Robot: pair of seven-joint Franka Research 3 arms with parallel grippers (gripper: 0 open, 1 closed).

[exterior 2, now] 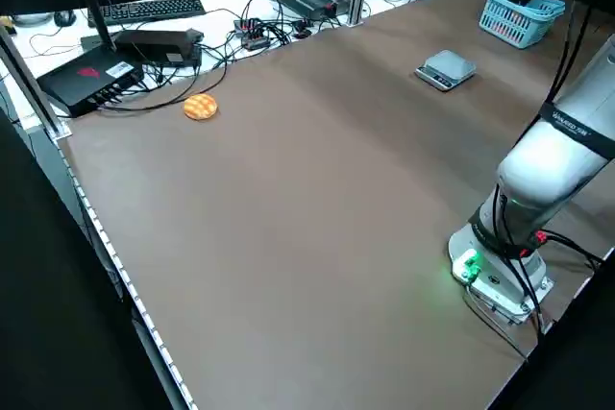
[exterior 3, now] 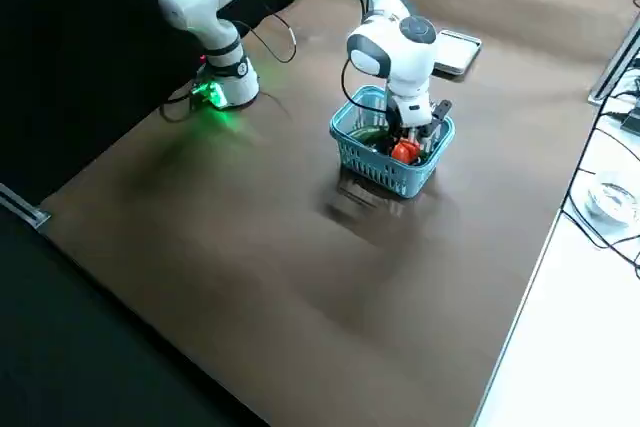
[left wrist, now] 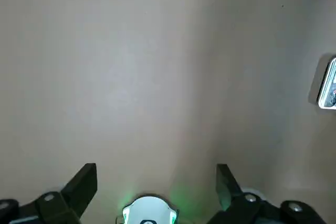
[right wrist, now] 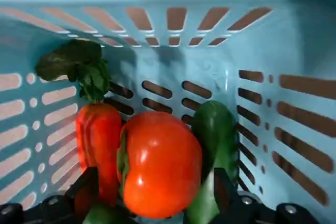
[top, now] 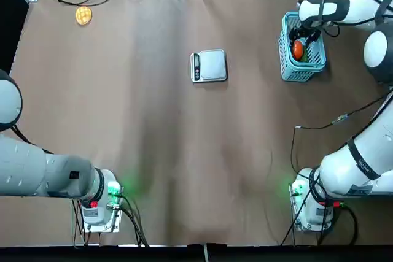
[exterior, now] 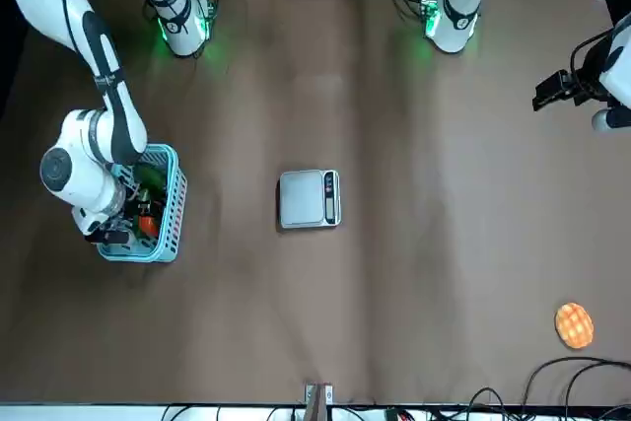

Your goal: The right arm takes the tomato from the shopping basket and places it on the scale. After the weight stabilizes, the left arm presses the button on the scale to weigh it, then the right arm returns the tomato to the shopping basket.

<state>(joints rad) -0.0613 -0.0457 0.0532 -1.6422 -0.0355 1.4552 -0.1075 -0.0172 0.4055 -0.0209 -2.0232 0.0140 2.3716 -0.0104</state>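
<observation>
So the right arm (top: pixel 347 9) is reaching down into the light-blue basket (top: pixel 291 69) on the bench, its jaws (right wrist: pixel 157 198) apart on either side of the tomato (right wrist: pixel 161 164), which is in there with a carrot (right wrist: pixel 98 148) and a green vegetable (right wrist: pixel 214 156). Left arm's (top: pixel 49 173) parked off to its own side, jaws (left wrist: pixel 156 190) apart too. Scale's (top: pixel 212 65) sitting mid-bench.

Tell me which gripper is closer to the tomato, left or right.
Right. The right gripper is down in the basket, fingers around the tomato; the left gripper is across the table.
</observation>
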